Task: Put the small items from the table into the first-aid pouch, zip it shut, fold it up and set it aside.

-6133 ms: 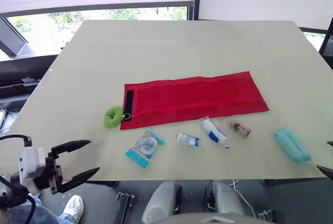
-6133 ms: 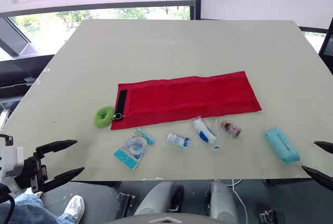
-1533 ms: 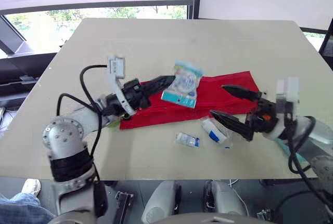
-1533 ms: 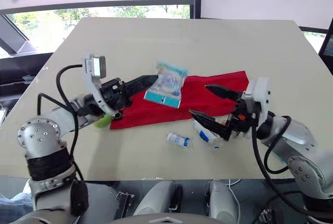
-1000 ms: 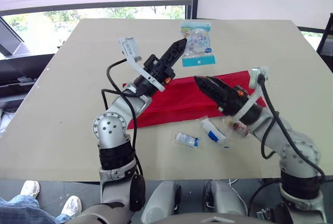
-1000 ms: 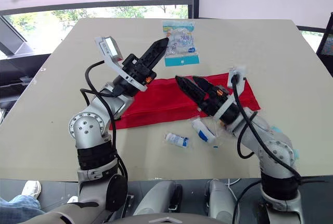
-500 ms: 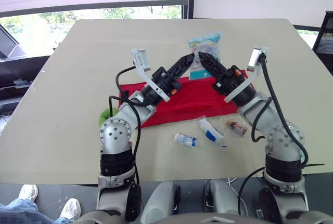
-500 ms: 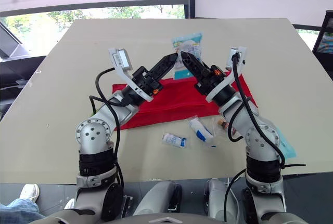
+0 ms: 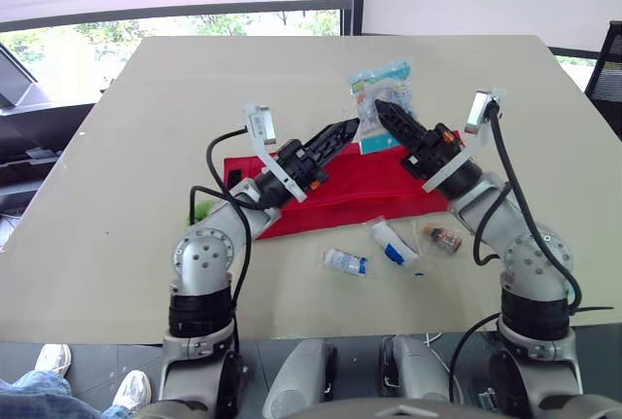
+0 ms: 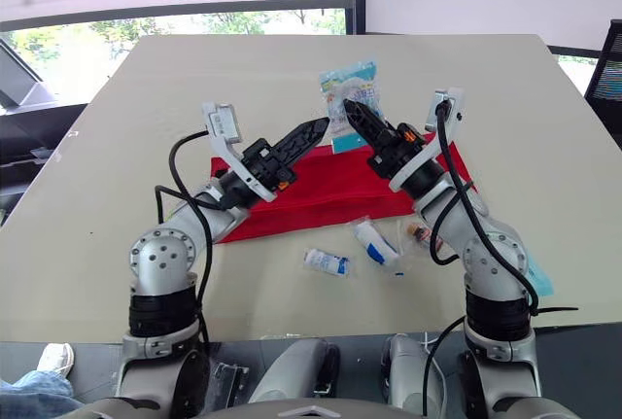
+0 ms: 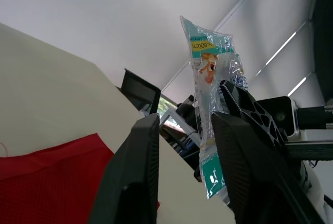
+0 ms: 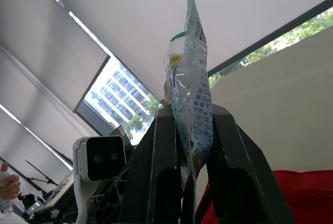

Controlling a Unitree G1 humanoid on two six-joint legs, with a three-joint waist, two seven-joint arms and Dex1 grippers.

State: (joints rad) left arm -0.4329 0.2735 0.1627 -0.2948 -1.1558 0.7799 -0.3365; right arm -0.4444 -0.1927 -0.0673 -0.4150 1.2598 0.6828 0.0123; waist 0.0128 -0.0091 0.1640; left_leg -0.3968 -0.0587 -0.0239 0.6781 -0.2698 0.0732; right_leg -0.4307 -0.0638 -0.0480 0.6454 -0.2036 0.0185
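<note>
A clear plastic packet with teal print (image 9: 382, 93) hangs in the air above the far edge of the red first-aid pouch (image 9: 335, 191), which lies flat on the table. My right gripper (image 9: 381, 110) is shut on the packet's lower part; in the right wrist view the packet (image 12: 190, 89) rises from between its fingers (image 12: 161, 146). My left gripper (image 9: 348, 131) is open, just left of the packet and apart from it. The left wrist view shows the packet (image 11: 210, 78) beyond the spread fingers (image 11: 140, 172).
In front of the pouch lie a small wrapped roll (image 9: 347, 261), a bagged white tube (image 9: 394, 242) and a small brown bottle (image 9: 445, 238). A green ring (image 9: 199, 213) sits at the pouch's left end. A teal pack (image 10: 537, 281) lies at the right, behind my right arm.
The left gripper has opened, let go of the packet and drawn back a little. The right gripper, which closed on the packet, now holds it alone.
</note>
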